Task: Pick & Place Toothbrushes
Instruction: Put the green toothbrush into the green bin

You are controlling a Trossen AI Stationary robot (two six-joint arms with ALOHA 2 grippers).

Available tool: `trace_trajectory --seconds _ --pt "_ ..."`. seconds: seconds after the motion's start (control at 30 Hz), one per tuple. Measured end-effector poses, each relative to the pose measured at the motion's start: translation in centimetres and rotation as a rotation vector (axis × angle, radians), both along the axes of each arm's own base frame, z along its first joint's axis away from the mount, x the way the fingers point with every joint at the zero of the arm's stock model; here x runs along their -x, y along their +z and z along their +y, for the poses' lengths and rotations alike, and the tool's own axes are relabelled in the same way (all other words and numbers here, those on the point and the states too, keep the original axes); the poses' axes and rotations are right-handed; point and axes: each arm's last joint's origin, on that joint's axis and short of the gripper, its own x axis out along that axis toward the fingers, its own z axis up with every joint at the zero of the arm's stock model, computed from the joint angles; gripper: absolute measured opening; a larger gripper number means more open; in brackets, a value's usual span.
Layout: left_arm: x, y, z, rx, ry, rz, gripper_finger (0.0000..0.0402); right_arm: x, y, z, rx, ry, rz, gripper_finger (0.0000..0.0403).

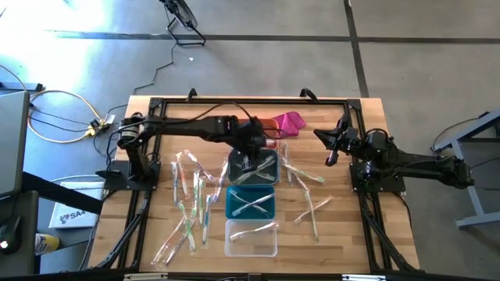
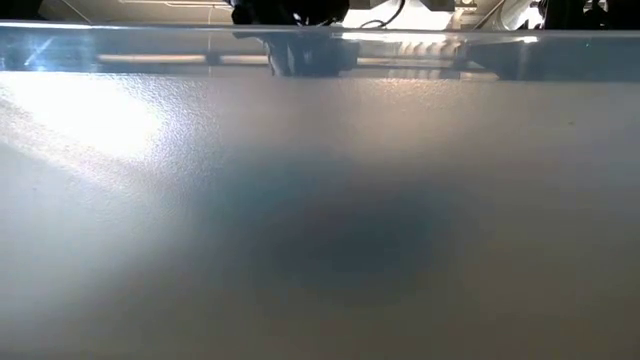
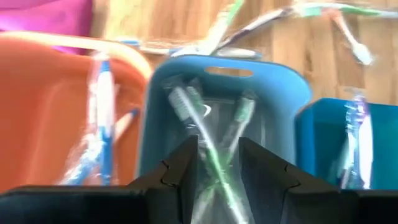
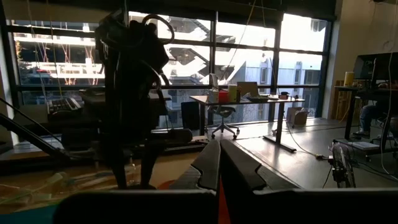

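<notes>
My left gripper (image 3: 217, 177) hangs open above the grey bin (image 3: 273, 74), touching nothing. Two green toothbrushes (image 3: 233, 124) lie crossed on that bin's floor. The orange bin (image 3: 43, 106) beside it holds blue toothbrushes (image 3: 102, 106), and the teal bin (image 3: 317, 130) holds two crossed toothbrushes. In the high view my left gripper (image 1: 250, 160) is over the bin row at the table's middle. Loose toothbrushes lie flat on the wood to the left (image 1: 191, 207) and right (image 1: 308, 199) of the bins. My right gripper (image 4: 219, 168) is shut, raised at the right side (image 1: 332, 152).
A clear bin (image 1: 251, 246) with one toothbrush stands nearest the front edge, below the teal bin (image 1: 231, 204). A magenta cloth lump (image 1: 289, 121) lies at the far edge. A black frame (image 1: 156, 105) runs around the table top. The low view is blocked by a near, blurred surface.
</notes>
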Motion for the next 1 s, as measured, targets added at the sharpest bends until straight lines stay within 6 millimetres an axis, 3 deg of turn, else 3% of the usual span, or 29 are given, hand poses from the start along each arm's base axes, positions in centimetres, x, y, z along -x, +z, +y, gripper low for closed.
trace_trajectory --seconds 0.7,1.0 --pt "-0.31 0.02 0.38 0.007 0.041 -0.030 0.0113 0.00 0.01 0.00 0.000 0.000 -0.001 0.0004" --pt "-0.60 0.36 0.64 -0.069 0.059 -0.069 0.0113 0.00 0.02 0.00 0.001 0.000 -0.002 0.0004"
